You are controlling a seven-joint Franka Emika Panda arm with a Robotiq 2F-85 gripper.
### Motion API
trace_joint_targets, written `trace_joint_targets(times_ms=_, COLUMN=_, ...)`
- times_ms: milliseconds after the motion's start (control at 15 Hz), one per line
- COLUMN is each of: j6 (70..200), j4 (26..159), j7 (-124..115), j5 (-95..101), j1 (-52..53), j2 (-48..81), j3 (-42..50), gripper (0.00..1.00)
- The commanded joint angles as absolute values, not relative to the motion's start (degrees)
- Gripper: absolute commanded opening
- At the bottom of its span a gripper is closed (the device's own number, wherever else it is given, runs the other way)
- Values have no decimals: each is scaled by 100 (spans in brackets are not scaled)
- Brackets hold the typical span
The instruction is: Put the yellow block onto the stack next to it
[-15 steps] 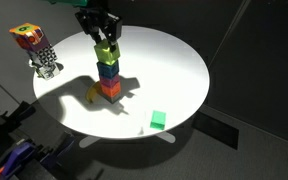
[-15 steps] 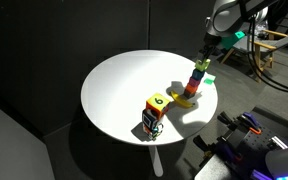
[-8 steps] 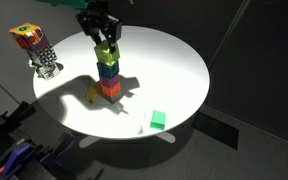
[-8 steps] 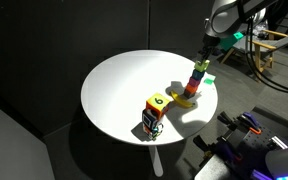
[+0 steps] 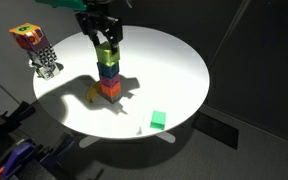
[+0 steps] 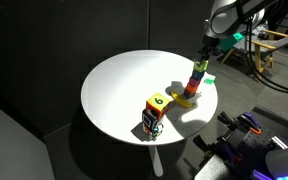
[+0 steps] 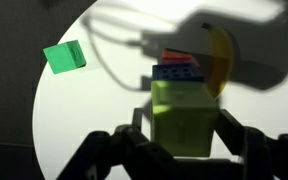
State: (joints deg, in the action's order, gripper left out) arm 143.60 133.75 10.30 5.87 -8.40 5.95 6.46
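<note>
Seen from the wrist, the gripper (image 7: 182, 138) had its dark fingers (image 7: 136, 138) parting from the left and right faces of the yellow block (image 7: 182, 118). The block was directly over the blue top of the stack (image 7: 179, 72). It already rested there.

The block looked like a small, rigid, light cube with flat matte faces and squared edges. It seemed unlikely to deform or break, but smooth enough to slip if pinched off-centre. The opposite side faces, taken at mid-height, looked the soundest hold, leaving the underside free to seat. The greater risk appeared to lie in the tall, narrow column, which a sideways nudge might topple.

In an exterior view, a patterned multicoloured object (image 5: 34, 45) on a checkered base stood at the far left, on the white round table (image 5: 174, 65). A curved yellow piece (image 5: 94, 97), smooth and banana-shaped, lay just left of the column's foot. The column itself (image 5: 108, 78) rose near the centre in hard-edged cubes, blue over a red-orange base. The pale block (image 5: 107, 50) was at its summit under the gripper (image 5: 107, 44). A brighter green cube (image 5: 158, 120) sat alone near the right front edge of the glossy tabletop, well apart from the rest.
</note>
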Motion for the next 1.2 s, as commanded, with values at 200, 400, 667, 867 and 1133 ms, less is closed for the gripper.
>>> trace_joint_targets(times_ms=200, j6=14137, j4=13264, j7=996, j5=495, j1=-845, j2=582, j3=691, gripper=100)
trace_joint_targets(times_ms=400, j6=14070, j4=13310, j7=1076, j5=459, j1=-882, j2=527, j3=729, gripper=100)
trace_joint_targets(times_ms=667, j6=13957, j4=13358, j7=1202, j5=349, j1=-924, j2=458, j3=756, gripper=100)
trace_joint_targets(times_ms=867, j6=13939, j4=13371, j7=1234, j5=280, j1=-939, j2=427, j3=773, gripper=100)
trace_joint_targets(times_ms=1133, j6=13918, j4=13421, j7=1402, j5=143, j1=-922, j2=390, j3=739, gripper=100)
